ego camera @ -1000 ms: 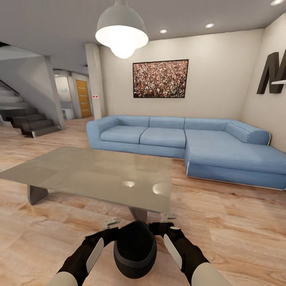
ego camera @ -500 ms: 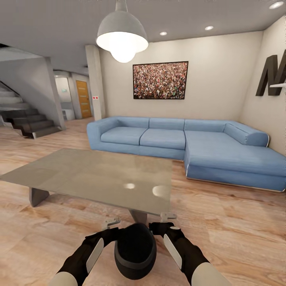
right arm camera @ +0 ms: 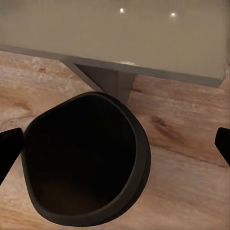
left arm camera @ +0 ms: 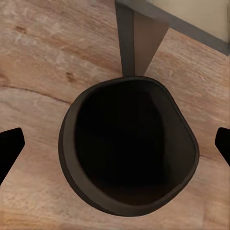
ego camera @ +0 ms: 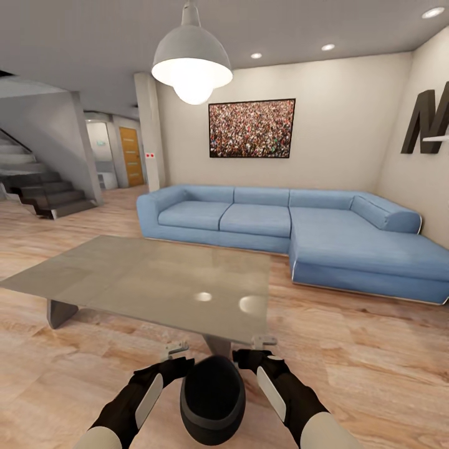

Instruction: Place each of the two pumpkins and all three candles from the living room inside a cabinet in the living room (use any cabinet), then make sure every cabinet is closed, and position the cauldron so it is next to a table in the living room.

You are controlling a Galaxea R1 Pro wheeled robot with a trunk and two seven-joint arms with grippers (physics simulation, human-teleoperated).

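A long light-blue fabric corner sofa (ego camera: 293,227) stands on the pale wood-plank floor (ego camera: 374,349) below a black-framed crowd picture (ego camera: 252,128), with a grey dome pendant lamp (ego camera: 192,59) overhead, dark stairs (ego camera: 37,193) and an orange door (ego camera: 131,154) beyond.

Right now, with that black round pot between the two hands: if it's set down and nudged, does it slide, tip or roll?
The black round cauldron looks rigid and thick-walled, so it should not flex. Its body seems rounded, so a high nudge may rock it rather than slide it. The wood floor looks smooth, so a low push probably slides it toward the grey-brown coffee table.
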